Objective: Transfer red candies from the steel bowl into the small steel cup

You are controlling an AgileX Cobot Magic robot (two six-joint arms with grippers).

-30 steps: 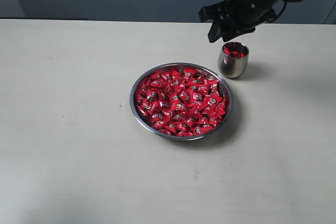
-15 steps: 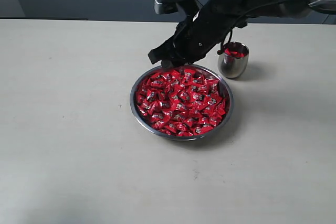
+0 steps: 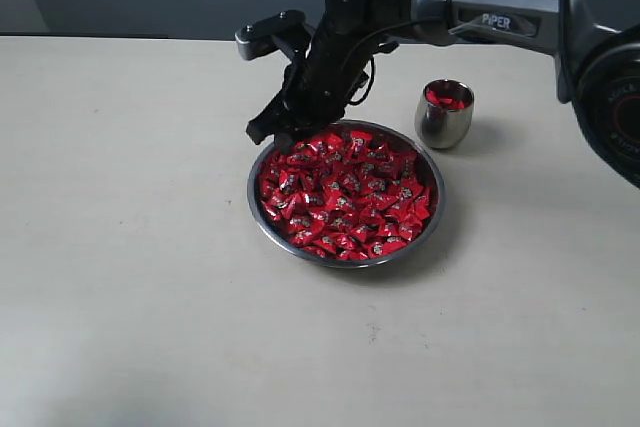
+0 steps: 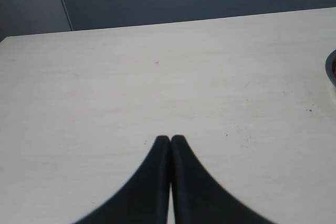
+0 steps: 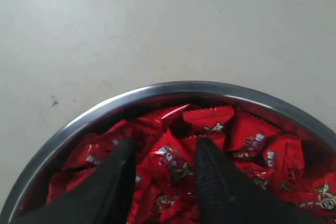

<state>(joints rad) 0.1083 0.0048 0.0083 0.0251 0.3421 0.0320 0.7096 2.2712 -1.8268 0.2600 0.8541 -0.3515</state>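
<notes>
The steel bowl (image 3: 254,197) sits mid-table, heaped with red candies (image 3: 345,197). To its back right stands the small steel cup (image 3: 444,119), with a few red candies (image 3: 446,99) inside. My right gripper (image 3: 282,137) reaches across to the bowl's back-left rim, low over the pile. In the right wrist view it (image 5: 165,149) is open, with its two dark fingers (image 5: 122,169) still above the candies (image 5: 247,140). One candy (image 5: 170,160) shows between them, inside the bowl's rim (image 5: 178,86). My left gripper (image 4: 170,139) is shut and empty over bare table.
The pale tabletop (image 3: 130,247) spreads wide around the bowl. A dark wall runs behind the table's far edge (image 3: 150,37). A sliver of the bowl's rim (image 4: 331,69) shows at the edge of the left wrist view.
My right arm has swung left from above the cup and come down to the bowl's back-left rim. Its fingers are still above the candies. The left gripper's earlier state is not shown.
</notes>
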